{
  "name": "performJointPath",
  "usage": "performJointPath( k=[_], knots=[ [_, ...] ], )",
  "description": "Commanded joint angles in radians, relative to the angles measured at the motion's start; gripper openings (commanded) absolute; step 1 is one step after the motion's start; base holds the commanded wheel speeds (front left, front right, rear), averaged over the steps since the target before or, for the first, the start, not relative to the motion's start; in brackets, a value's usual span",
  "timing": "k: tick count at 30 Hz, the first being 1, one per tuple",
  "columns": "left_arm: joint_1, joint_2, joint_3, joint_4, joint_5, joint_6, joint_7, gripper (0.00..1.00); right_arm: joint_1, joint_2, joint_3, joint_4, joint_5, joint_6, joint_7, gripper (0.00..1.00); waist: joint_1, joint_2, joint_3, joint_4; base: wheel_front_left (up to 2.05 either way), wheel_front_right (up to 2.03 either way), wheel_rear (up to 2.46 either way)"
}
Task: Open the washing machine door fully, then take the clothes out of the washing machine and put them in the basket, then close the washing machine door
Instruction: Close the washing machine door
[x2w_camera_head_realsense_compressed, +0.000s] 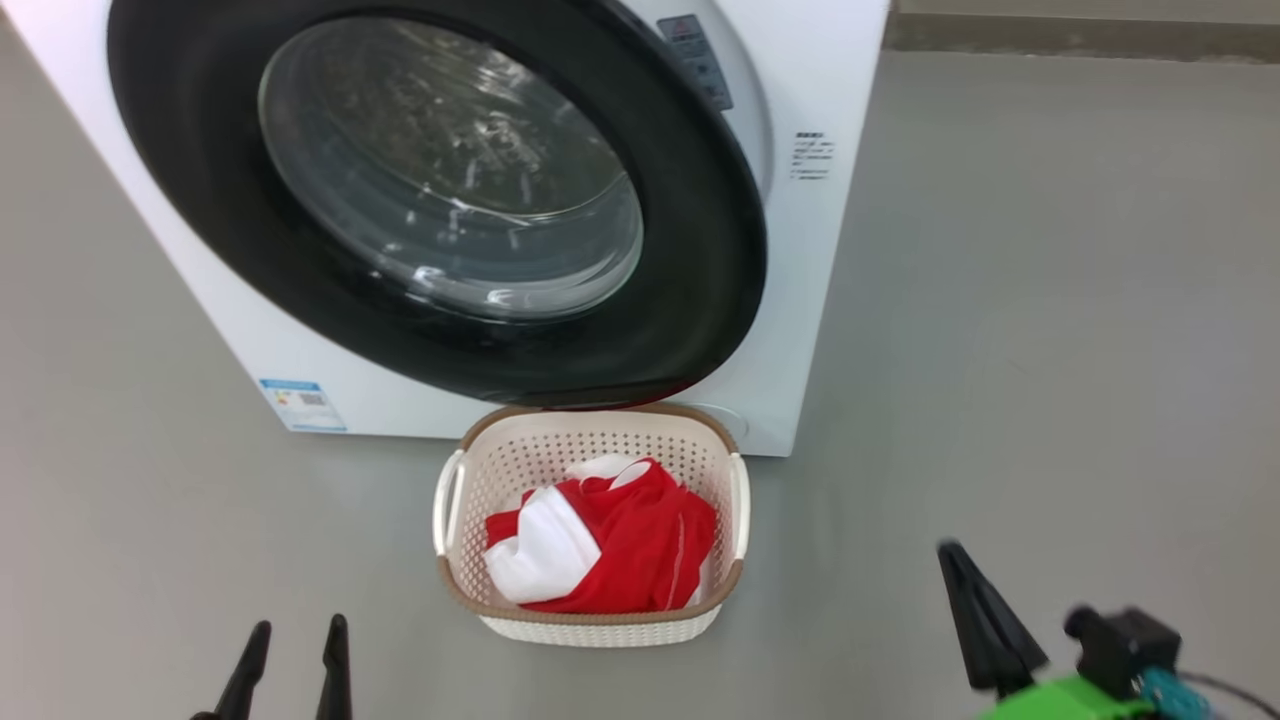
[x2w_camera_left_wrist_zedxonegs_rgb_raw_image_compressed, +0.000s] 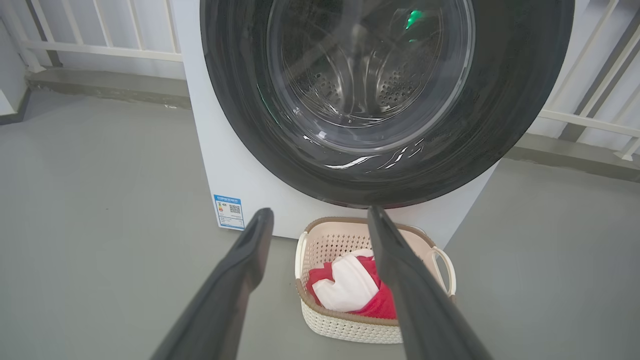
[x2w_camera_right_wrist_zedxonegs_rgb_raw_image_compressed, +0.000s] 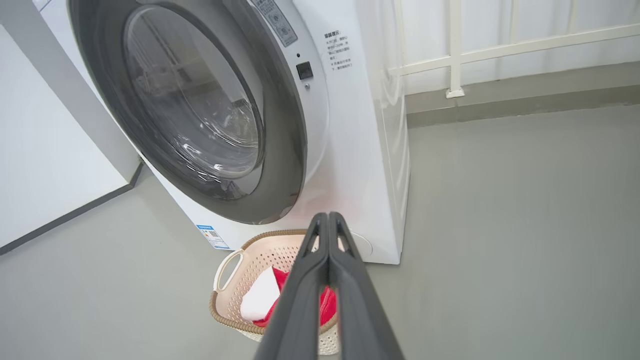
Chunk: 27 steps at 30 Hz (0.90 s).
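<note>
The white washing machine (x2w_camera_head_realsense_compressed: 810, 260) stands on the floor, and its black-rimmed washing machine door (x2w_camera_head_realsense_compressed: 440, 190) with the glass bowl stands ajar, swung out a little from its front. Through the glass I see the steel drum (x2w_camera_left_wrist_zedxonegs_rgb_raw_image_compressed: 367, 75). The cream basket (x2w_camera_head_realsense_compressed: 590, 418) sits on the floor just in front of the door, and the red and white clothes (x2w_camera_head_realsense_compressed: 620, 545) lie bunched inside it. My left gripper (x2w_camera_head_realsense_compressed: 298, 625) hovers open and empty, nearer than the basket and to its left. To the basket's right, my right gripper (x2w_camera_head_realsense_compressed: 950, 552) is shut on nothing, its fingers (x2w_camera_right_wrist_zedxonegs_rgb_raw_image_compressed: 327, 220) pressed together.
Grey floor (x2w_camera_head_realsense_compressed: 1050, 350) spreads around the machine and basket. A white railing (x2w_camera_right_wrist_zedxonegs_rgb_raw_image_compressed: 500, 47) and a low kerb run behind the machine. A white wall (x2w_camera_right_wrist_zedxonegs_rgb_raw_image_compressed: 45, 165) stands on the machine's other side. A blue label (x2w_camera_head_realsense_compressed: 302, 403) marks the machine's lower front corner.
</note>
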Motion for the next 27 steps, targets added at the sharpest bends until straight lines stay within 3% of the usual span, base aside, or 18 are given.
performJointPath(
  k=[1,12,18,27],
  knots=[
    [-0.034,0.004,0.021,-0.017,-0.02,-0.005,-0.005,1.0,-0.066,-0.014,0.037,-0.012,0.005,0.006,-0.006,0.0,0.0,-0.0001,0.012,0.02,0.0,0.0,0.0],
    [-0.08,0.003,-0.014,-0.007,-0.079,-0.005,-0.005,1.0,-0.309,-0.036,0.13,0.047,0.013,0.006,-0.006,0.0,0.0,-0.0001,0.079,0.102,0.0,0.0,0.0],
    [-0.135,0.003,-0.059,0.005,-0.127,-0.005,-0.005,1.0,-0.496,-0.038,0.171,0.104,-0.008,0.006,-0.006,0.0,0.0,-0.0001,0.174,0.147,0.0,0.0,0.0],
    [-0.234,0.003,-0.125,0.016,-0.17,-0.005,-0.005,1.0,-0.678,-0.038,0.149,0.179,-0.035,0.006,-0.006,0.0,0.0,-0.0001,0.299,0.2,0.0,0.0,0.0]
  ],
)
